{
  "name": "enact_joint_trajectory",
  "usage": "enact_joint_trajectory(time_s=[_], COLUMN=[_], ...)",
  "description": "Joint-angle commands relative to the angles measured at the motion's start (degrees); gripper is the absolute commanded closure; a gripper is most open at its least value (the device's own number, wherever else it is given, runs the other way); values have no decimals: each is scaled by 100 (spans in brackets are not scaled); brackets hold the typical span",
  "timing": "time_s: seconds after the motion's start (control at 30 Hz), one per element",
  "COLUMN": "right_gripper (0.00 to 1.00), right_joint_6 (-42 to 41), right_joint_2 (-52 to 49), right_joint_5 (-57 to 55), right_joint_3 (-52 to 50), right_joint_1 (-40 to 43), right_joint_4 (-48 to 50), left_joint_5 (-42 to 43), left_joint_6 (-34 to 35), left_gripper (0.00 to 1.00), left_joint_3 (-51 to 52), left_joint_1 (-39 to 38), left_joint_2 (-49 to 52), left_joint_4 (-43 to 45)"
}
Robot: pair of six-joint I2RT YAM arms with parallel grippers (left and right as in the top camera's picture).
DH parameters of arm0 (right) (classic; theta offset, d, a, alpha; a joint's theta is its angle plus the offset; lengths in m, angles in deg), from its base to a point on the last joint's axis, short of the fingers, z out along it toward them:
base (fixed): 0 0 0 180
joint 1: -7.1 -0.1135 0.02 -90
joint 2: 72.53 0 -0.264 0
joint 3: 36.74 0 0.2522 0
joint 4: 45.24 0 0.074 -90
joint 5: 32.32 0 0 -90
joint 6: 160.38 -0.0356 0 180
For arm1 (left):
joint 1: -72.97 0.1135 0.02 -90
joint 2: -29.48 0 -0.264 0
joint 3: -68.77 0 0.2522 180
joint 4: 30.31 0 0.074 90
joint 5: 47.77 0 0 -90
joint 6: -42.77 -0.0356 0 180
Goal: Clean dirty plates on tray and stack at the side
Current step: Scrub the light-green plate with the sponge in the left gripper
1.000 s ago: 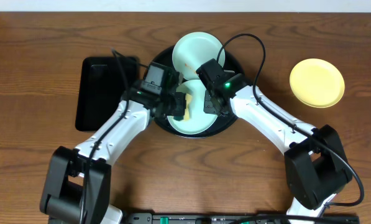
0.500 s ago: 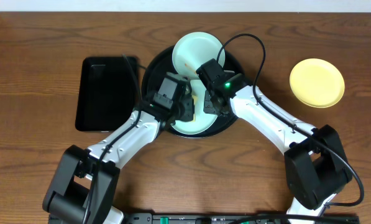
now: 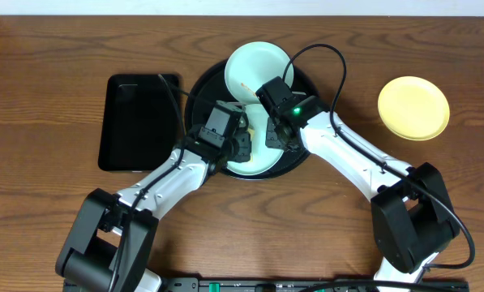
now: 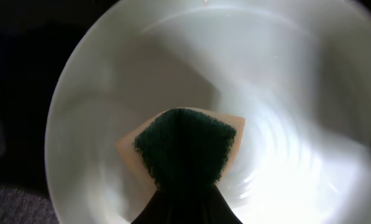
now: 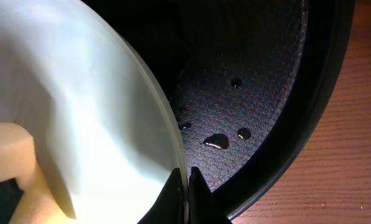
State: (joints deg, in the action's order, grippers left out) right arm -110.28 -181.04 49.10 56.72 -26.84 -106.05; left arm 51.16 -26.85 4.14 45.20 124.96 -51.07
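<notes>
Pressing sponge [image 4: 185, 144] on plate [image 4: 284, 93] (rim pinched)

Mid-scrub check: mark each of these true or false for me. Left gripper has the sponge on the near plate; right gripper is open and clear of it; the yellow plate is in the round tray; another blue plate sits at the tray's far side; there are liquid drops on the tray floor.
1. The left gripper presses a sponge onto the near plate. True.
2. The right gripper is open and clear of the near plate. False: it is shut on that plate's rim.
3. The yellow plate lies in the round tray. False: it lies on the table, right of the tray.
4. A light blue far plate sits at the tray's far side. True.
5. Drops of liquid lie on the tray floor. True.
</notes>
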Motion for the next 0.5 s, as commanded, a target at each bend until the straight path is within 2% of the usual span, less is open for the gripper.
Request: enact_joint_trajectory(time_s=[0.0, 0.47], right_gripper=[99, 99], right_joint_6=[-33, -33], right_joint_2=[-59, -59], right_joint_5=[-13, -13], right_joint_3=[-22, -22], right_joint_1=[109, 109], right_joint_4=[11, 13], left_joint_5=[-107, -365], left_joint_6=[28, 31], left_gripper=[92, 93], left_joint_3=[105, 105], left_joint_1=[20, 20], left_joint_2=[76, 210], left_joint_4=[28, 240])
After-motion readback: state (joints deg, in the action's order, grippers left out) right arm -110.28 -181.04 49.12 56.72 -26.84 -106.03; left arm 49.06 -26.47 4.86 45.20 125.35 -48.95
